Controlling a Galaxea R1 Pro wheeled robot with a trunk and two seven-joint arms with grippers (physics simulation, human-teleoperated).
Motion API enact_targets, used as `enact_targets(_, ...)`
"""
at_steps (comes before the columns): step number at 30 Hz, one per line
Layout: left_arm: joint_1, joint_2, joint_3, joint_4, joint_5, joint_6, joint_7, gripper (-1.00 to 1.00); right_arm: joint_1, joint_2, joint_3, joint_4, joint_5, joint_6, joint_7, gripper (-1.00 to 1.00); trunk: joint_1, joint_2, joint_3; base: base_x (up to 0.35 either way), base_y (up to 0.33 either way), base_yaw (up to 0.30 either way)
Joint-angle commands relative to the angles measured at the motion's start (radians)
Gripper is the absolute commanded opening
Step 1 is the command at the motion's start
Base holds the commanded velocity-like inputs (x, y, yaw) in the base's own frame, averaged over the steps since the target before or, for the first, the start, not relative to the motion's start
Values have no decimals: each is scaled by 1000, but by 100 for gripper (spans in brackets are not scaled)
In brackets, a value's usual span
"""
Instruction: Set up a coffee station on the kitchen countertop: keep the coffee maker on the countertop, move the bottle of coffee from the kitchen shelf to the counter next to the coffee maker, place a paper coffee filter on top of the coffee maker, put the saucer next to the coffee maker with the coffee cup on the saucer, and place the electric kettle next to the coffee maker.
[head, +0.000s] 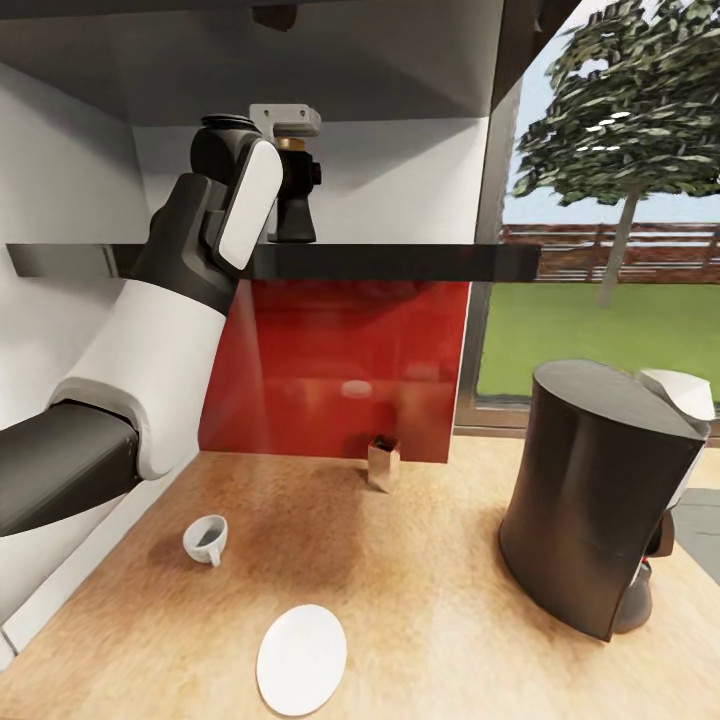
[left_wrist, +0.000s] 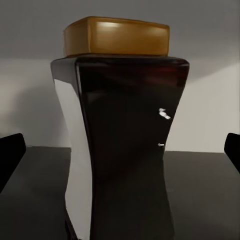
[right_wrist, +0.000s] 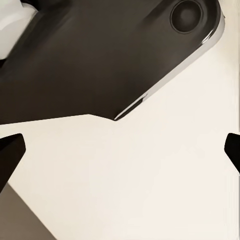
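Observation:
The bottle of coffee (head: 296, 205), dark with a yellow cap, stands on the kitchen shelf (head: 400, 262). My left gripper (head: 290, 185) is raised to it and is open. In the left wrist view the bottle of coffee (left_wrist: 125, 150) sits close between the spread fingertips (left_wrist: 10, 155). On the kitchen countertop (head: 450, 600) the coffee maker (head: 590, 490) stands at the right, the coffee cup (head: 207, 540) at the left and the saucer (head: 301, 658) near the front. My right gripper (right_wrist: 120, 147) is open and holds nothing. The electric kettle is out of view, and the paper coffee filter is on top of the coffee maker.
A small tan box (head: 383, 462) stands against the red backsplash (head: 350, 370). A thicker grey slab (head: 250, 60) hangs close above the shelf. A white wall closes the left side, and a window (head: 600, 300) is at the right.

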Motion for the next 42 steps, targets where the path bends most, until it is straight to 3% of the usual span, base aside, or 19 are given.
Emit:
enact_targets(1,-1,0,-1,0,10,2,10,100,-1,-1,-6,1,6,-4,2,100,1,-1,-1,183,0,0)
enact_targets(42,-1,0,4,5,9,4,8,100,-1,-1,-6,1,6,-4,2,100,1,-1,-1,65,0,0)
